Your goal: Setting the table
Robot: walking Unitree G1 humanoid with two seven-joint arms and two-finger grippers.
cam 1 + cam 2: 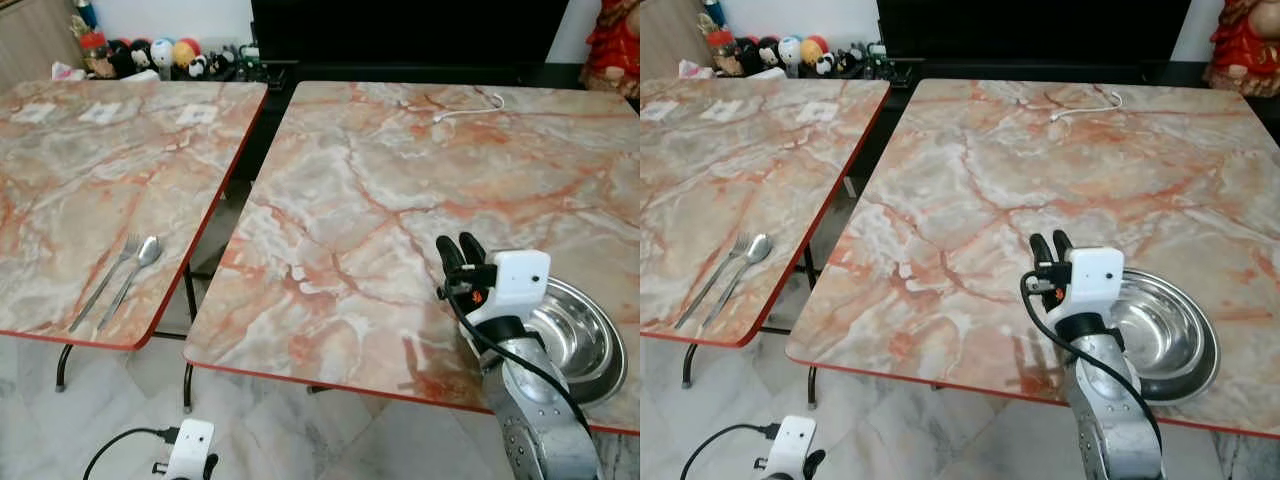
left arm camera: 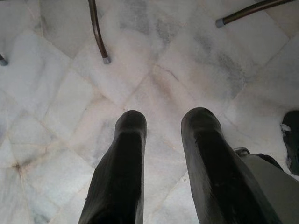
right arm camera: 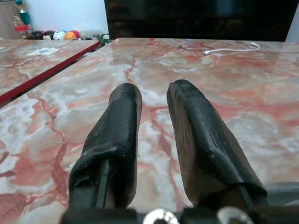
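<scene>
Fork (image 1: 108,278) beside spoon (image 1: 134,275), steel bowl (image 1: 578,340) near right pincer (image 1: 458,250)

Glossy marble-patterned tabletop (image 1: 380,190), shiny metal bowl (image 1: 585,335), polished metal fork (image 1: 105,280) and spoon (image 1: 133,272), pale veined marble floor (image 2: 154,93).

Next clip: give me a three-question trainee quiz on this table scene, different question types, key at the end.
1. True or false: the fork and spoon lie on the same table as the bowl.
2. Which claw is above a tabletop? A) left B) right
3. Fill in: the white cable lies at the right table's ___ edge.

Key:
1. False; the cutlery is on the left table, the bowl on the right table.
2. B; the right claw is empty beside the bowl, and the left claw hangs over the floor.
3. far
</scene>
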